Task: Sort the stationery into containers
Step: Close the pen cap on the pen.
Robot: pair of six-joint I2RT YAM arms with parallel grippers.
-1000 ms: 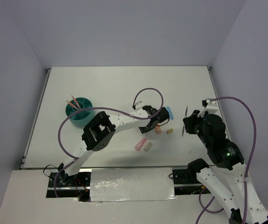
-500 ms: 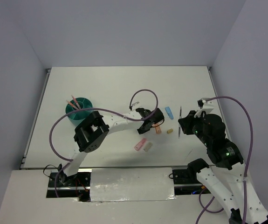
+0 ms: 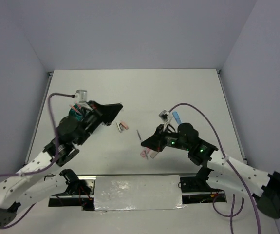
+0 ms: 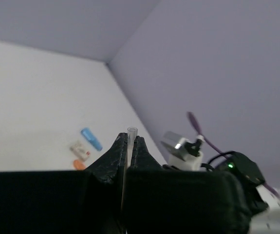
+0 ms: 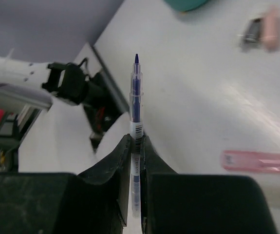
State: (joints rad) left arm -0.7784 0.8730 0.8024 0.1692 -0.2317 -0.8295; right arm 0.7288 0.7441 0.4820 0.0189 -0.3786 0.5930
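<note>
The teal organiser sits at the left, mostly hidden under my left arm; its edge also shows in the right wrist view. My left gripper is shut on a thin clear pen, just right of the organiser. My right gripper is shut on a clear pen with blue ink, held above the table's middle. A pink eraser beside a grey clip lies between the two grippers. A pink eraser and a tan eraser lie below the right gripper.
A blue eraser lies behind the right arm, with a whitish eraser and an orange piece near it in the left wrist view. The taped plate and both arm bases line the near edge.
My left arm has drawn back from the middle to the organiser at the left. My right arm has swung from the right side to the middle, carrying the pen.
</note>
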